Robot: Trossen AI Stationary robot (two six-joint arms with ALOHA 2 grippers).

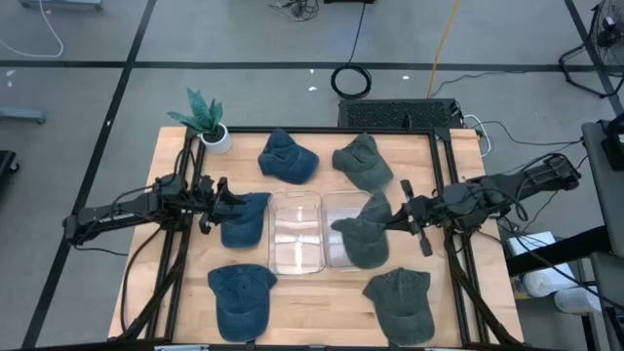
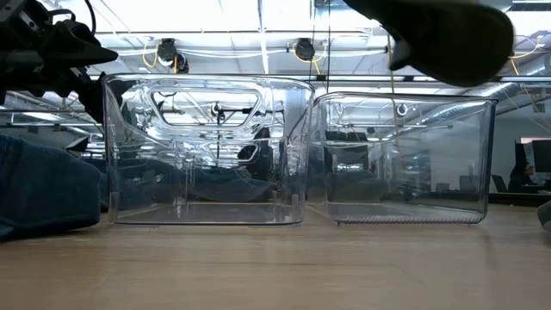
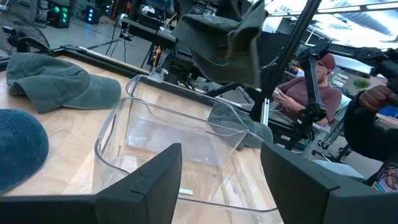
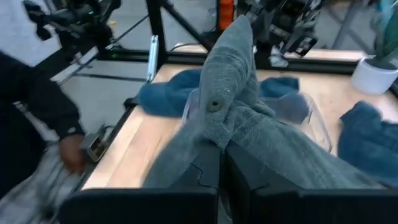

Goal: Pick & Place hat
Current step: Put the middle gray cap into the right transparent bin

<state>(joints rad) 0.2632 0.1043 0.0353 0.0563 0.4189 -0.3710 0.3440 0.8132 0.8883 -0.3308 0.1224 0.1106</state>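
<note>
Dark hat (image 2: 448,39) hangs above right clear bin (image 2: 405,159)

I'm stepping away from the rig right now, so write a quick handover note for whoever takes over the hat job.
Right end effector: shut on a green hat, held over the right clear bin.
Left end effector: open, empty, above a blue hat beside the left clear bin.
Done: nothing binned; both bins look empty.
Left: drop the held hat; three blue hats and two green hats lie on the table.

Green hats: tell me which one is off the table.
The green hat pinched in the right gripper, hanging over the right clear bin; the other two lie flat.
</note>
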